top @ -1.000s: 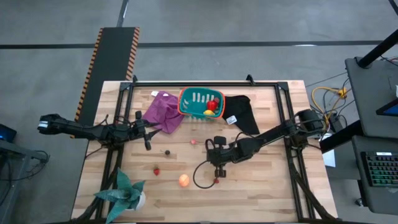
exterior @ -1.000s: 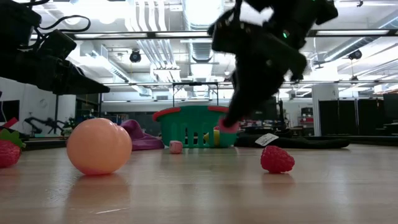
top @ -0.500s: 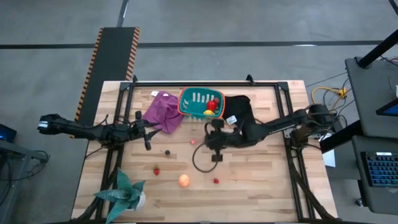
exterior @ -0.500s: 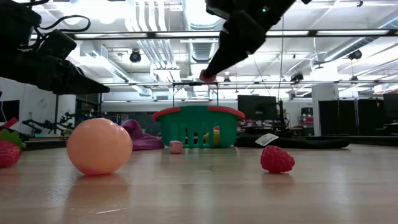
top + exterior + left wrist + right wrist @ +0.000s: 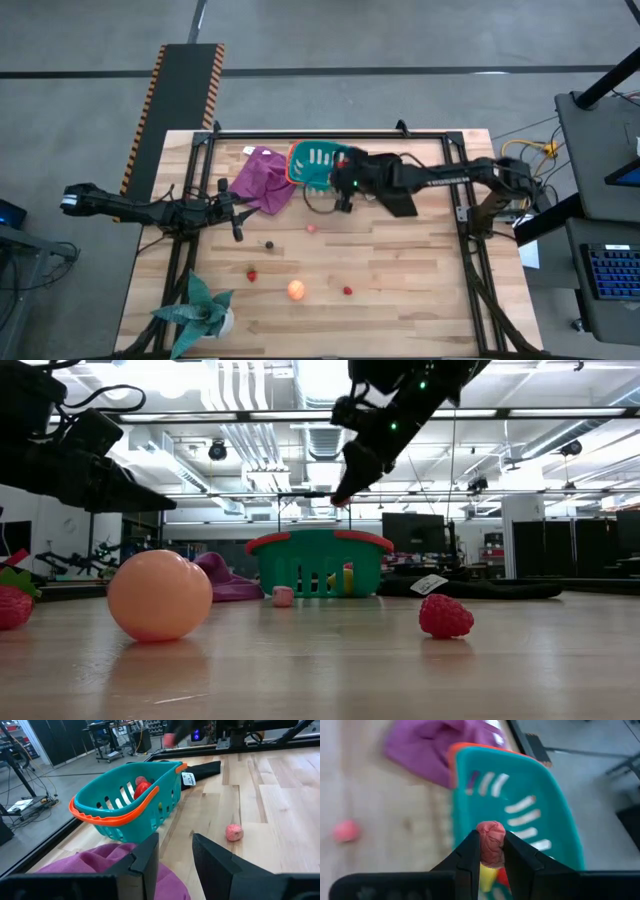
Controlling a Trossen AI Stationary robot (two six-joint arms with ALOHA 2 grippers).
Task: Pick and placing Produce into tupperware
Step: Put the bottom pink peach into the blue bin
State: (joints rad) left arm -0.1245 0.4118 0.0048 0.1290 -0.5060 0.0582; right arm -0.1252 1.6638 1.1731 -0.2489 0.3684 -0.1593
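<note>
The right gripper (image 5: 491, 851) hangs above the teal tupperware (image 5: 312, 165), its fingers (image 5: 468, 855) clenched on a small red raspberry-like piece (image 5: 491, 843) held over the container's slotted bottom. Inside the tupperware already lie a red pepper (image 5: 142, 788) and a yellow piece (image 5: 347, 579) (the latter only partly visible through the slots). The left gripper (image 5: 175, 851) waits low beside the purple cloth (image 5: 262, 178), jaws slightly apart and holding nothing. Still out on the table (image 5: 420, 280): an orange-peach ball (image 5: 296, 290), a pink piece (image 5: 311, 228), a dark piece (image 5: 267, 244) and two small red berries (image 5: 347, 291), well apart from the container. A green spiky plant (image 5: 198, 305) stands at the table's near-left corner.
</note>
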